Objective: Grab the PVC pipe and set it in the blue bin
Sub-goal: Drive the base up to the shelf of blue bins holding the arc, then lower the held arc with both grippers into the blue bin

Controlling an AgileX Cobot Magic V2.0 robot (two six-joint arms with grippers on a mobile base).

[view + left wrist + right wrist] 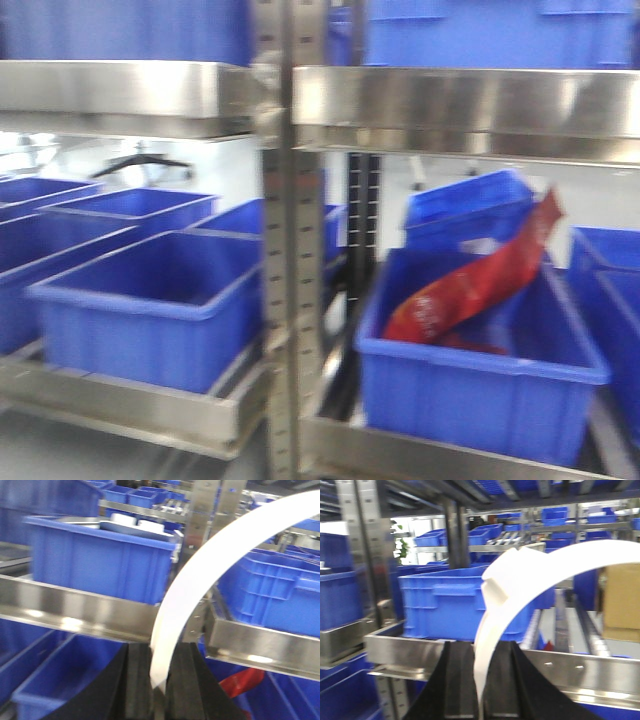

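Left gripper [159, 672]: seen in the left wrist view at bottom centre, its black fingers [137, 680] hold no PVC pipe.
White strap: a white arc that rises in front of the jaws and sweeps to the upper right corner of the left wrist view, in front of the shelf rail [75, 610], close to the lens and part of the robot's own fittings.
Right gripper [479, 680]: at bottom centre of the right wrist view, holding nothing, behind the foot of a white curved strap [492, 625].
White curved strap: it climbs in front of the jaws and bends to the right edge of the frame. It cannot be told whether it is the same arc as the one in the left wrist view.
White tab [512, 567]: a flat white stub lies against the outer side of that curve at upper centre. Whether it is attached cannot be told.
Blue bin [150, 320]: open, on the lower shelf at left of the front view, with more blue bins behind it.
Right-hand bin [480, 400]: lower right of the front view, with a red bag [480, 280] lying slantwise inside.
Upright post [285, 280]: steel, at centre of the front view between the two shelf bays.
Cardboard box [622, 600]: at the right edge of the right wrist view.
Sharpness: all three views are motion-blurred.
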